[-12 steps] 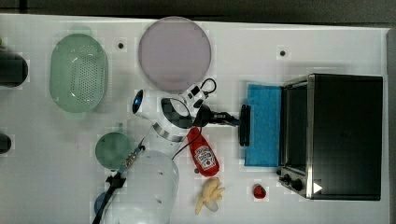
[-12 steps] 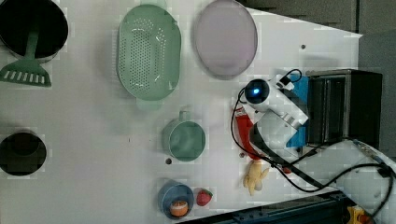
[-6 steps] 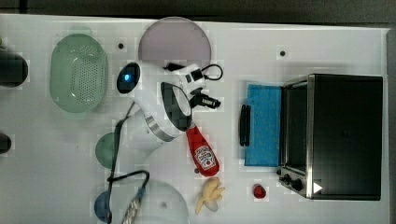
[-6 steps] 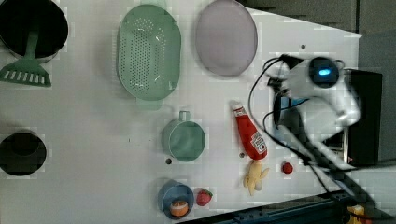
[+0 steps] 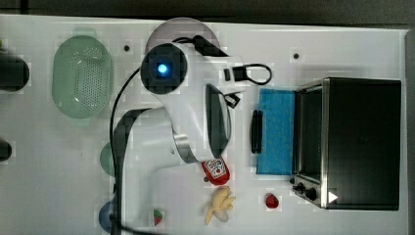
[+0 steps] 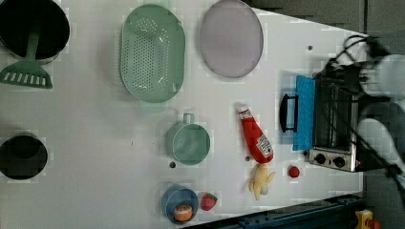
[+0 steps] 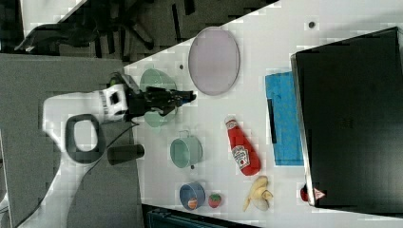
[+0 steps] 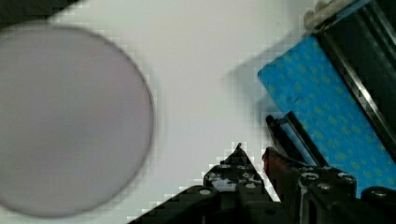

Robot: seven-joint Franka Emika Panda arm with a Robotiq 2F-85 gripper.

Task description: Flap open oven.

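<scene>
The oven stands at the top view's right, black on top with a silver frame. Its blue-tinted door lies folded down flat on the white table, and the black bar handle is at the door's outer edge. My arm hovers high over the table to the top view's left of the door. In the wrist view my gripper is open by a narrow gap with nothing in it. It hangs above bare table, just short of the handle and apart from it. The right view has the gripper well away from the oven.
A ketchup bottle, a banana and a small red thing lie near the door. Further off are a lilac plate, a green colander, a green cup and a blue bowl. Black pots and a spatula sit at the left view's left.
A second ago my gripper was at the door handle. It has since let go and drawn up and away towards the top view's upper edge. The door has stayed flat.
</scene>
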